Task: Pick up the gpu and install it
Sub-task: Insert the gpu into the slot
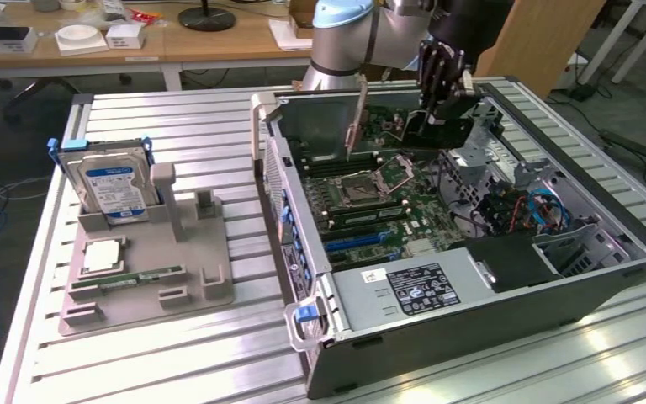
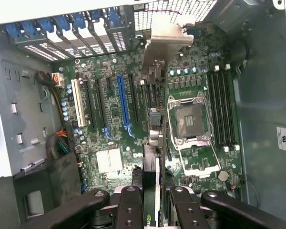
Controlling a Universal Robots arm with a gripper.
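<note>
Gpu (image 2: pixel 152 176) is edge-on in my end effector (image 2: pixel 155 212), which is clenched on the card. In the exterior view the gpu (image 1: pixel 358 105) hangs upright above the motherboard (image 1: pixel 396 210), inside the open case (image 1: pixel 592 278), with the end effector (image 1: pixel 441 105) above it. The card looks to sit beside the blue slot (image 2: pixel 124 105), not over it. To do this well I'd keep it square, put the bracket toward the rear vents (image 2: pixel 62 47), line the edge up with the slot, and go straight down without twisting.
</note>
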